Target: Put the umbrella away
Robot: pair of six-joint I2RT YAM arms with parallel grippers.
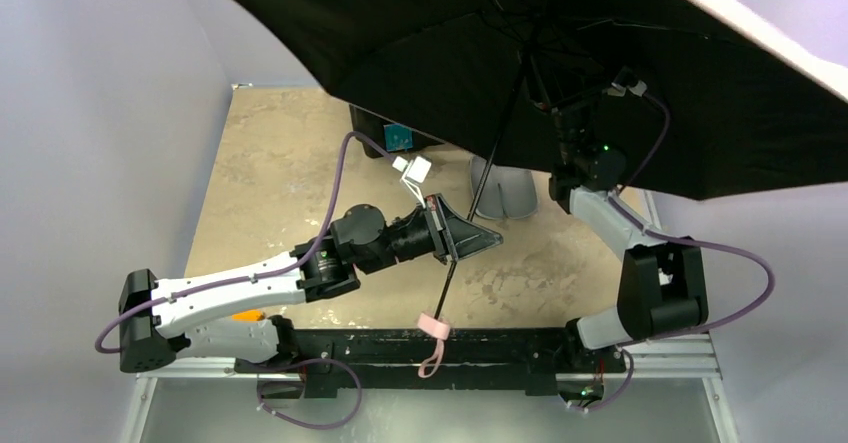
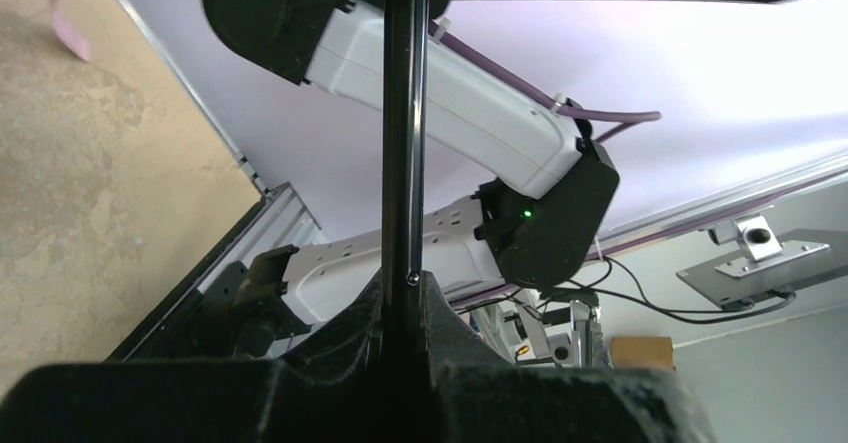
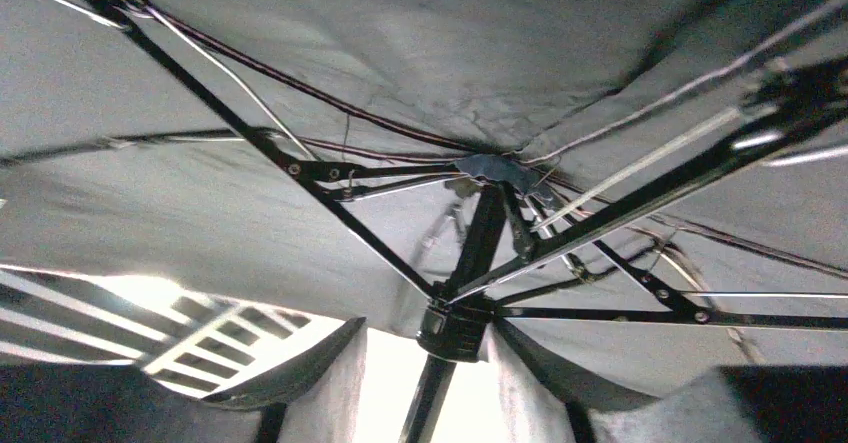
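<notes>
The umbrella is open, its dark underside spread over the far half of the table, with a pale outer edge at top right. Its thin black shaft slants down to a pink wrist strap near the front rail. My left gripper is shut on the lower shaft, as the left wrist view shows. My right gripper is up under the canopy, open, with a finger on either side of the black runner where the ribs meet.
A grey oblong case lies on the tan table under the canopy. A dark box with a teal label stands behind it. The black front rail runs between the arm bases. Pale walls stand on both sides.
</notes>
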